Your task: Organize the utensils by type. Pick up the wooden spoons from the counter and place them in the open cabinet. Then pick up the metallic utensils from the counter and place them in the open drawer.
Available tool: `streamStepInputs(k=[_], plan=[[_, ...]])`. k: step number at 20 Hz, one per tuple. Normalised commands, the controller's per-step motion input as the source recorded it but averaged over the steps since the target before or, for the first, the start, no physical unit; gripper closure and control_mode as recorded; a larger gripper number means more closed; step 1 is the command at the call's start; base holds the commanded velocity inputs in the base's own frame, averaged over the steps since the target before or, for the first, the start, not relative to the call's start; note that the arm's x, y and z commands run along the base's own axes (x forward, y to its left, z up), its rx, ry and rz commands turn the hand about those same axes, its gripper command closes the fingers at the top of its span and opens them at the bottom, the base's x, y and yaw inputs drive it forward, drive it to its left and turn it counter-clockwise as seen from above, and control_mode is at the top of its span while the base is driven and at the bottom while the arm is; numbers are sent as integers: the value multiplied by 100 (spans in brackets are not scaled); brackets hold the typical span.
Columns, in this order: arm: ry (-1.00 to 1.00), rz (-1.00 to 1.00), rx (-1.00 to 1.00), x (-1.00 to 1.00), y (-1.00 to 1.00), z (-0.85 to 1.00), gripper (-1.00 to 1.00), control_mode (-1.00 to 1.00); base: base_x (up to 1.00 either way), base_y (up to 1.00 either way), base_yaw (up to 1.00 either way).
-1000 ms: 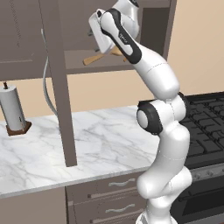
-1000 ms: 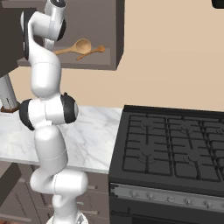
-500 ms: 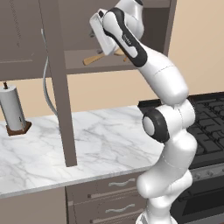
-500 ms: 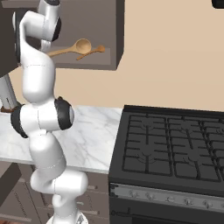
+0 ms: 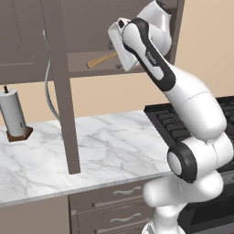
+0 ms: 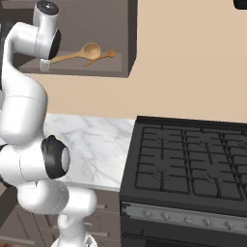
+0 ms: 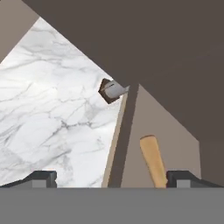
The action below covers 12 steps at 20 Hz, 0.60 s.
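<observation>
A tan wooden spoon (image 6: 90,49) with a round bowl lies on the shelf of the open cabinet (image 6: 130,43), and a second, thinner wooden spoon (image 6: 102,57) lies beside it. In the left base view one wooden handle (image 5: 101,60) shows on that shelf, just left of my gripper (image 5: 115,55). In the hand view my gripper (image 7: 112,179) is open, its tips wide apart. The handle end (image 7: 153,159) lies loose on the shelf between them, nearer the right tip. Below is the white marble counter (image 5: 114,141). The metallic utensils are out of view, and the open drawer is only partly in view.
The open cabinet door (image 5: 64,91) stands edge-on over the counter. A paper towel holder (image 5: 13,114) stands at the counter's back left. A black stove (image 6: 188,164) adjoins the counter on the right. Closed drawers with handles (image 5: 125,191) sit under the counter.
My elbow and lower arm have swung down and sideways while the hand has dropped only slightly at the shelf. The spoons lie still and the jaws have stayed open.
</observation>
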Motion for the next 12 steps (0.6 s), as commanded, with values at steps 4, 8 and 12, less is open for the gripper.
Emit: streamStepInputs(k=[4, 8, 12], plan=[[15, -11, 0, -87, -52, -23, -100, -100, 0, 0, 0], [15, -4, 0, -90, -52, -28, -100, -100, 0, 0, 0], [12, -1, -1, -73, -56, -31, -100, -100, 0, 0, 0]])
